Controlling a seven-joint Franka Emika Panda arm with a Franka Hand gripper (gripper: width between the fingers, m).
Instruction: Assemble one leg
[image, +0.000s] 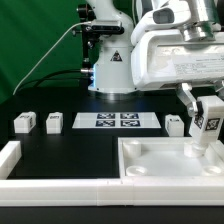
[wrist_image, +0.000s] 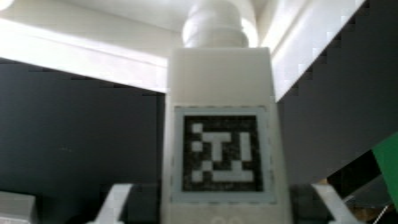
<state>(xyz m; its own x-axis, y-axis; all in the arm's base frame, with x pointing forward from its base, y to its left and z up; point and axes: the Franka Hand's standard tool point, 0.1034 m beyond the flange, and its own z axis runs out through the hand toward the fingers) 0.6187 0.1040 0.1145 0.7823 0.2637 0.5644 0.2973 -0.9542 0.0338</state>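
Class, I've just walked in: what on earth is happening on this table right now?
The robot's gripper is shut on one white leg, holding it upright over the tray-like tabletop, near its corner at the exterior view's right. Three more legs sit loose on the black table, either side of the marker board.

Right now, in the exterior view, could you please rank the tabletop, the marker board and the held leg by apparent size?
Largest: tabletop.
Then: marker board.
Smallest: leg in the pincer, though it seems nearer the camera, which may enlarge it.
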